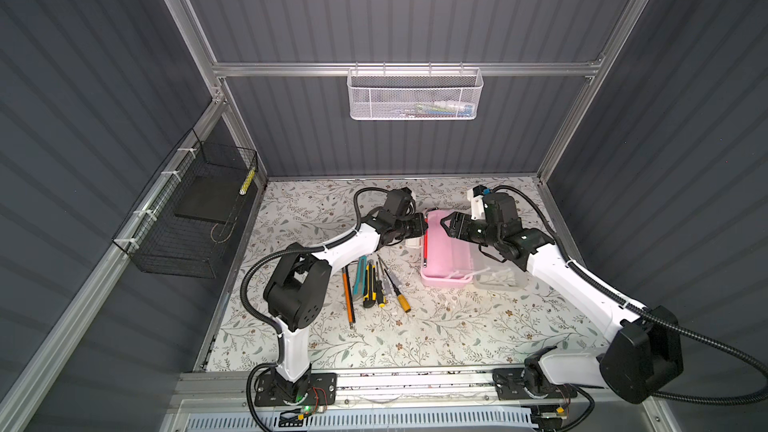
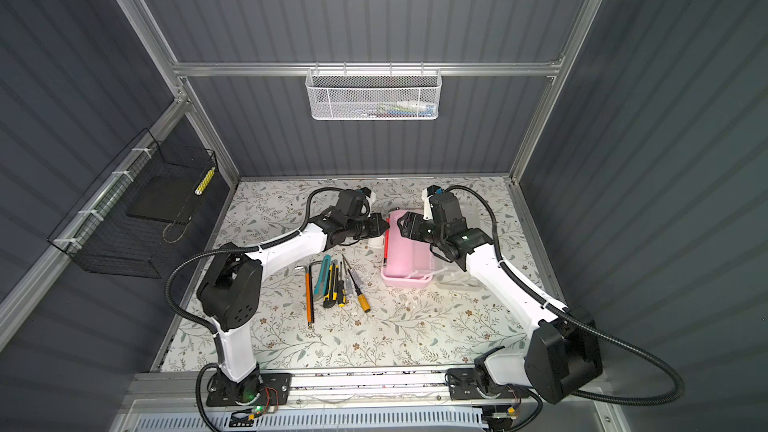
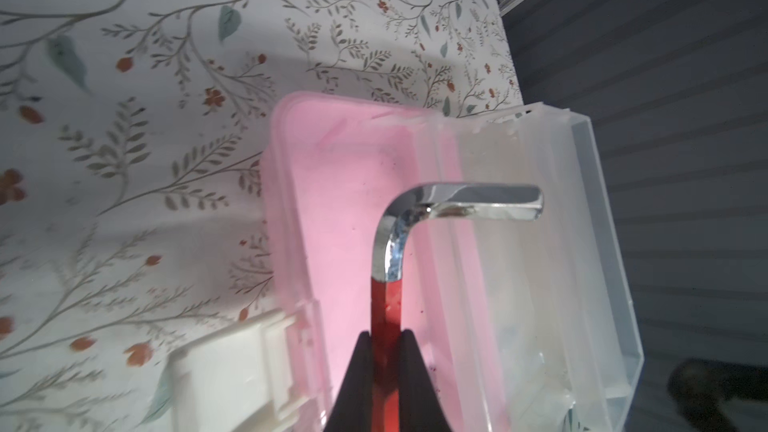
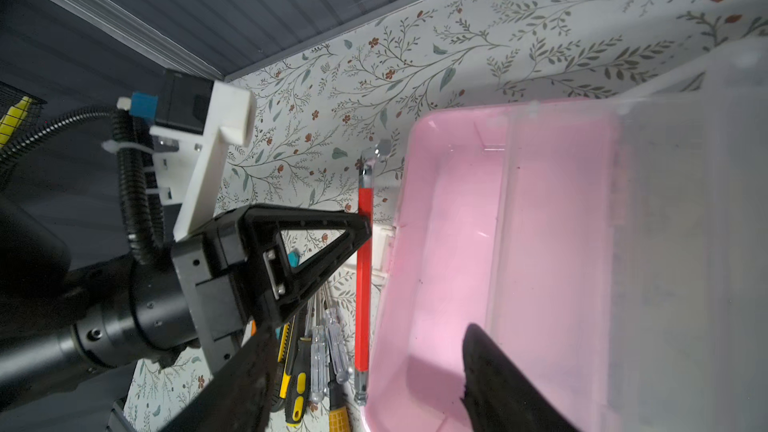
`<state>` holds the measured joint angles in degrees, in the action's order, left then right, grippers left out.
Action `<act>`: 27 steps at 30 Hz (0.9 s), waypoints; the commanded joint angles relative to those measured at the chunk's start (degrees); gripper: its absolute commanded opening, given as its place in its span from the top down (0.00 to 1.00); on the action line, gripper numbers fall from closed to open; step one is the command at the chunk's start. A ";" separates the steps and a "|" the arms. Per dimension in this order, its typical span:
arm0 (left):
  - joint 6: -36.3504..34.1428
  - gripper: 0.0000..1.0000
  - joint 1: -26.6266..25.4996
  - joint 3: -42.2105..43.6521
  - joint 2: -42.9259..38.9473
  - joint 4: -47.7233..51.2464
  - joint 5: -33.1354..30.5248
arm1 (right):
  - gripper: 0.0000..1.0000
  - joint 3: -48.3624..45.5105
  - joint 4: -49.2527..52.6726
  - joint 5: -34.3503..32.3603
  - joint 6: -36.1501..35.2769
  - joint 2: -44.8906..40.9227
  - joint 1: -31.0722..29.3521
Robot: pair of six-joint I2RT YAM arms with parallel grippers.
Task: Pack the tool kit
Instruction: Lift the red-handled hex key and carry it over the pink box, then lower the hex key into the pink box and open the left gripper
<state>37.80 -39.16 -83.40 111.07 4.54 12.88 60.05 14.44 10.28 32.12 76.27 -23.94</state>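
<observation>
In both top views we see the open tool kit (image 1: pixel 446 259) mid-table, the left gripper (image 1: pixel 423 229) holding a red hex key (image 1: pixel 425 248) along its left edge. Our left wrist view shows the fingers (image 3: pixel 353 380) pinching that key. Our right wrist view shows the right gripper (image 4: pixel 370 328) spread wide, one finger (image 4: pixel 498 388) over the pink base (image 4: pixel 449 243).

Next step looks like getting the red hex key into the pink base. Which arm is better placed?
Left. The left gripper is shut on the red hex key, right at the rim of the pink base. The right gripper stands open and holds nothing.
</observation>
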 commanded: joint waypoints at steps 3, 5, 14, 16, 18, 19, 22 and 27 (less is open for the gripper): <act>2.59 1.00 -1.69 -4.66 4.17 -2.25 1.92 | 0.29 -1.72 0.00 -0.23 -0.56 -2.14 1.16; 2.78 1.00 -1.89 -5.64 5.66 -1.78 1.42 | 0.29 -2.47 -0.06 -0.02 -0.55 -2.69 1.92; 1.78 1.00 -2.04 -9.36 10.14 3.02 -2.32 | 0.29 -4.24 -0.64 0.26 -0.56 -3.47 3.90; 1.82 1.00 -2.06 -9.27 10.48 3.87 -3.24 | 0.29 -4.24 -0.78 0.52 -0.60 -2.87 4.08; 2.25 1.00 -2.06 -8.57 10.45 4.39 -4.59 | 0.29 -4.25 -0.89 0.60 -0.68 -2.29 4.25; 2.40 1.00 -2.06 -8.22 10.39 5.04 -5.67 | 0.29 -4.27 -0.89 0.64 -0.66 -2.03 4.31; 2.77 1.00 -2.00 -6.60 9.48 6.10 -8.72 | 0.29 -4.24 -1.17 0.99 -0.67 -1.29 4.43; 3.57 1.00 -1.98 -3.79 7.67 6.58 -12.59 | 0.29 -4.16 -1.38 1.31 -0.76 -0.40 4.52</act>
<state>40.45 -41.54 -89.25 120.95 8.03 4.80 56.49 13.43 10.87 32.05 75.26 -19.64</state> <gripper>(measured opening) 0.121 0.712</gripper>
